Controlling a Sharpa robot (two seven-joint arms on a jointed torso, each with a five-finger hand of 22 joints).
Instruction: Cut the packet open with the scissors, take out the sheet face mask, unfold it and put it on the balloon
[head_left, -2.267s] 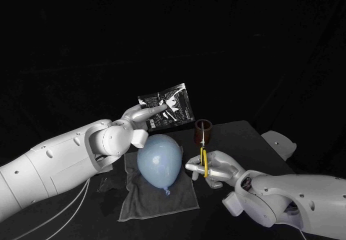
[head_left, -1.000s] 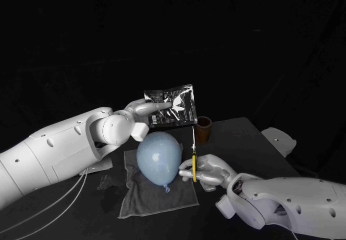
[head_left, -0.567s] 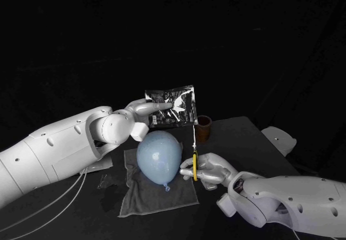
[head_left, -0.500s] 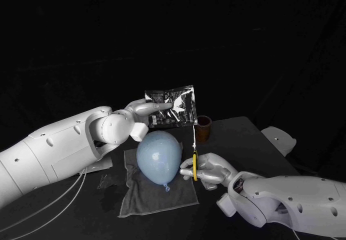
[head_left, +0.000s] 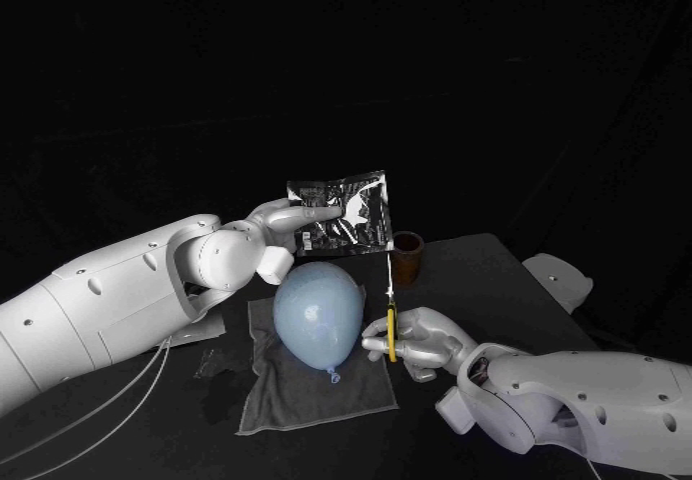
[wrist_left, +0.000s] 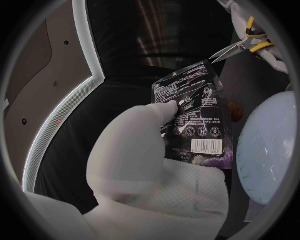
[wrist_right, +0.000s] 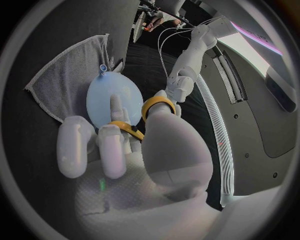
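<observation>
My left hand (head_left: 284, 224) holds the dark shiny packet (head_left: 343, 212) up in the air above the table; in the left wrist view the packet (wrist_left: 192, 117) is pinched by my fingers (wrist_left: 145, 125). My right hand (head_left: 421, 340) grips the yellow-handled scissors (head_left: 389, 312), blades pointing up with the tips just under the packet's lower right corner. The scissors (wrist_left: 245, 44) show with blades parted near the packet's corner. The pale blue balloon (head_left: 317, 314) lies on a grey towel (head_left: 320, 385) between the hands. The yellow handles (wrist_right: 150, 111) loop round my right fingers.
A brown cylindrical holder (head_left: 408, 258) stands on the black table (head_left: 476, 270) behind the scissors. The balloon (wrist_right: 112, 100) and towel (wrist_right: 72, 70) lie to the left of my right hand.
My right hand has moved the scissors slightly down and sideways toward the packet's lower right corner. My left hand has shifted the packet slightly right and more upright.
</observation>
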